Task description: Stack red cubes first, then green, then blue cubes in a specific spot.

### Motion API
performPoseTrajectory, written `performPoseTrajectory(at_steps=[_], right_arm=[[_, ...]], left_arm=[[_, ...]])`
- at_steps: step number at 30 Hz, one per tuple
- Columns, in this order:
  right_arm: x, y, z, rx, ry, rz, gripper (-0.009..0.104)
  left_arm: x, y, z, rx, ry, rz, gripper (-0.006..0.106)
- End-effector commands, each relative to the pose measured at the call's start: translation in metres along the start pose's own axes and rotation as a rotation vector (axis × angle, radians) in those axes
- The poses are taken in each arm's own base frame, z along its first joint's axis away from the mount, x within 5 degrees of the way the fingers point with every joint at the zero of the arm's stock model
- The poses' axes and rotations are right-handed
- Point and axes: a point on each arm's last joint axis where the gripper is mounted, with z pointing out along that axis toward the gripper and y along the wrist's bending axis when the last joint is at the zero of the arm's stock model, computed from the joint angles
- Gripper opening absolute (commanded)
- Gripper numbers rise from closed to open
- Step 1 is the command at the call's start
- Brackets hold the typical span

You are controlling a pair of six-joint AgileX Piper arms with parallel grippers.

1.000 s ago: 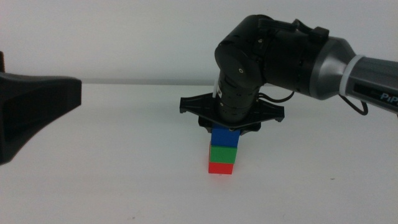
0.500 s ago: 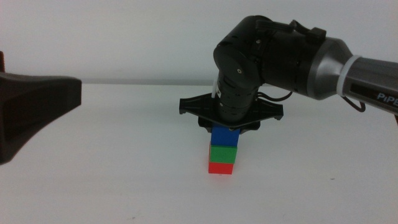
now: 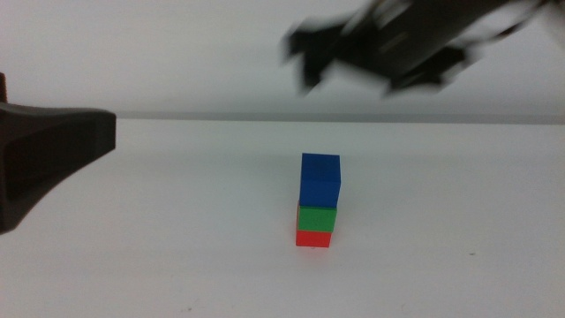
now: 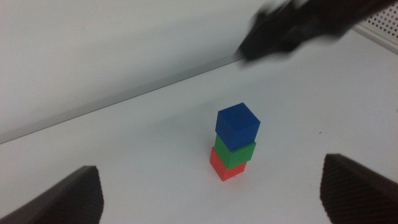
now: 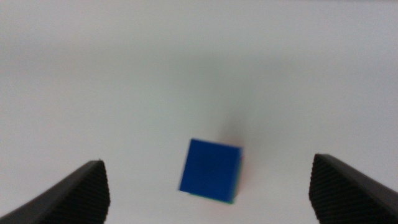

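On the white table (image 3: 177, 247) stands a stack of three. The red cube (image 3: 313, 238) is at the bottom, the green cube (image 3: 316, 218) sits on it, and the blue cube (image 3: 320, 180) is on top, turned slightly. The left wrist view shows the same stack: red cube (image 4: 225, 169), green cube (image 4: 239, 155), blue cube (image 4: 237, 126). My right gripper (image 3: 380, 66) is a blur high above the stack, open and holding nothing. From its wrist view the blue cube (image 5: 210, 169) lies far below, between the spread jaws. My left gripper (image 4: 210, 186) waits open at the left, well short of the stack.
The left arm's dark body (image 3: 44, 150) fills the left edge of the middle view. The table's far edge meets a pale wall (image 3: 177, 53) behind the stack.
My right gripper has let go of the blue cube and risen quickly up and away from the stack. The three cubes stay stacked. The left arm has not moved.
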Motion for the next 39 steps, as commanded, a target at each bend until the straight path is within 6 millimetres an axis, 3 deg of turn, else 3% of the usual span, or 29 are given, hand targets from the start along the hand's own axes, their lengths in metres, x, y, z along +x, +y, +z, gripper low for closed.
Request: performPoseTrajectory(at_steps=[1,5,8,11,15,19,22,33,39], right_arm=[[0.000,-0.036,-0.059,0.012,-0.096,-0.055,0.086],[0.029,-0.104,-0.123,0.098,-0.243,-0.109,0.086],[0.063,-0.150,-0.148,0.158,-0.358,-0.061,0.086],[0.098,-0.175,-0.160,0.161,-0.532,-0.066,0.086],[0.139,-0.186,-0.166,0.198,-0.711,-0.151,0.086],[0.163,-0.190,-0.147,0.204,-0.714,-0.165,0.086],[0.165,-0.189,-0.139,0.174,-0.707,-0.165,0.086],[0.165,-0.189,-0.139,0.174,-0.705,-0.165,0.086],[0.184,-0.192,-0.117,0.150,-0.769,-0.141,0.086]], left_arm=[[0.000,0.001,0.000,-0.003,-0.013,-0.002,0.094],[0.000,0.001,0.000,-0.003,-0.013,0.000,0.094],[0.000,0.001,0.000,-0.003,-0.013,0.000,0.094],[0.000,0.001,0.000,-0.003,-0.013,0.000,0.094],[0.000,0.001,0.000,-0.003,-0.013,0.000,0.094],[0.000,0.001,0.000,-0.003,-0.013,0.000,0.094],[0.000,0.001,0.000,-0.003,-0.013,0.000,0.094],[0.000,0.001,0.000,-0.008,-0.013,0.002,0.094],[0.016,0.014,0.010,-0.106,-0.145,0.067,0.094]])
